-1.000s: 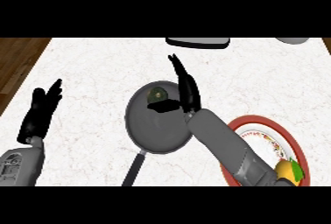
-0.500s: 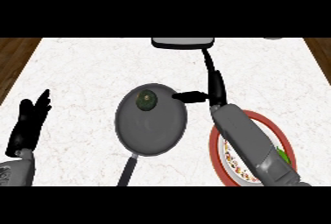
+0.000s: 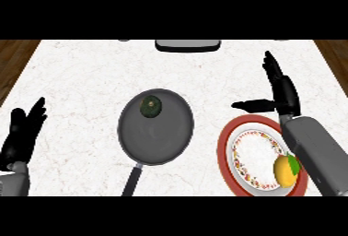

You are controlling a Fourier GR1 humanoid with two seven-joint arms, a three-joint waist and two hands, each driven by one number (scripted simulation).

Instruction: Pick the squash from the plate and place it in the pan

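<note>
— Where's the squash (image 3: 150, 106)?

— In the pan (image 3: 156, 127), at its 11 o'clock, clear of the plate (image 3: 228, 147). My right hand (image 3: 282, 92) is open, fingers straight, holding nothing; left hand (image 3: 21, 133) is held up open.

— Handling?

— Looks small, firm, rollable; I'd pinch its middle. No writing visible.

The counter (image 3: 88, 73) is white marble with faint grey veining, and brown wood shows beyond its left and right edges. The pan (image 3: 166, 138) is dark grey with a black handle. In it lies the squash (image 3: 150, 106), dark green and mottled. The plate (image 3: 241, 147) has a red rim, a white middle and a speckled ring of red and yellow. On it sits a yellow-orange fruit (image 3: 285, 171) with a green patch. Both hands, left (image 3: 24, 133) and right (image 3: 282, 92), are black, on grey forearms.
</note>
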